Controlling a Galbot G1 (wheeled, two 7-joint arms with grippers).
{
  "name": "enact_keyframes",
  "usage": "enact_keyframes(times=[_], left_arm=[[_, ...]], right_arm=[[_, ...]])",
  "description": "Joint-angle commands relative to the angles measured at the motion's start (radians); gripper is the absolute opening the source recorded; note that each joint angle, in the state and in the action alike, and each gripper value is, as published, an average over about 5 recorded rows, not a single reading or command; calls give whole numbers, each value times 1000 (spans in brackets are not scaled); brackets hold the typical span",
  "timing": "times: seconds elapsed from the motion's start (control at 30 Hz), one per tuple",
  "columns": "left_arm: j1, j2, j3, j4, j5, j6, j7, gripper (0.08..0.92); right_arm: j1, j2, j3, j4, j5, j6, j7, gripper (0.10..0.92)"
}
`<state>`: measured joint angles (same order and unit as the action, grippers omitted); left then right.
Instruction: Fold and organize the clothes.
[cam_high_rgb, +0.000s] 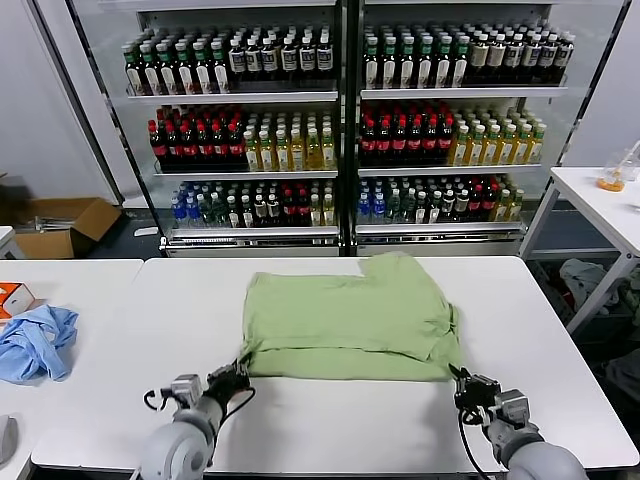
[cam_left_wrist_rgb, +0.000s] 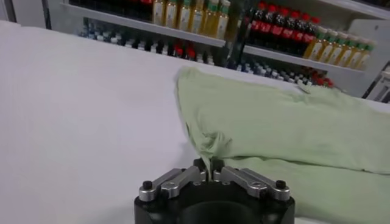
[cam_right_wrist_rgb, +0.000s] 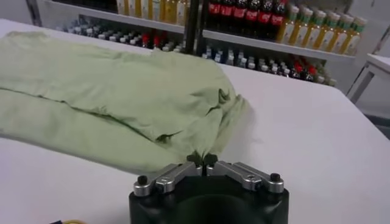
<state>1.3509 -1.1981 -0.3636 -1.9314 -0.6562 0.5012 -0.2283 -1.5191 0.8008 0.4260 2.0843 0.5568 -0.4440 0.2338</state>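
The clothes, a light green shirt (cam_high_rgb: 350, 318), lie partly folded in the middle of the white table (cam_high_rgb: 330, 420). At its near left corner my left gripper (cam_high_rgb: 240, 369) is shut on a pinch of the green fabric (cam_left_wrist_rgb: 207, 146), which rises in a small peak between the jaws. My right gripper (cam_high_rgb: 461, 380) is shut on the near right corner, where the cloth (cam_right_wrist_rgb: 201, 143) bunches into its closed fingertips. My left gripper (cam_left_wrist_rgb: 207, 163) and right gripper (cam_right_wrist_rgb: 203, 159) both sit low over the table. Collar, buttons and chest print are hidden.
A light blue cloth (cam_high_rgb: 36, 341) and an orange box (cam_high_rgb: 12, 297) lie on the table at far left. Drink coolers (cam_high_rgb: 340, 120) stand behind the table. Another white table (cam_high_rgb: 610, 205) is at right, a cardboard box (cam_high_rgb: 62, 224) on the floor at left.
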Motion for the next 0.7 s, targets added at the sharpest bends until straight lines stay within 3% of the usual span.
enact_keyframes(times=[0.03, 0.3, 0.53, 0.7], left_arm=[[278, -3, -115, -214, 21, -3, -5, 125], [354, 16, -157, -262, 54, -4, -6, 112], [417, 41, -179, -320, 44, 20, 5, 108], [421, 50, -188, -356, 40, 35, 5, 192]], right_arm=[[-177, -61, 64, 105, -24, 4, 1, 121], [-307, -57, 112, 171, -61, 6, 5, 121], [-434, -12, 96, 236, -180, 20, 11, 121], [-479, 14, 107, 271, -224, 16, 26, 127]])
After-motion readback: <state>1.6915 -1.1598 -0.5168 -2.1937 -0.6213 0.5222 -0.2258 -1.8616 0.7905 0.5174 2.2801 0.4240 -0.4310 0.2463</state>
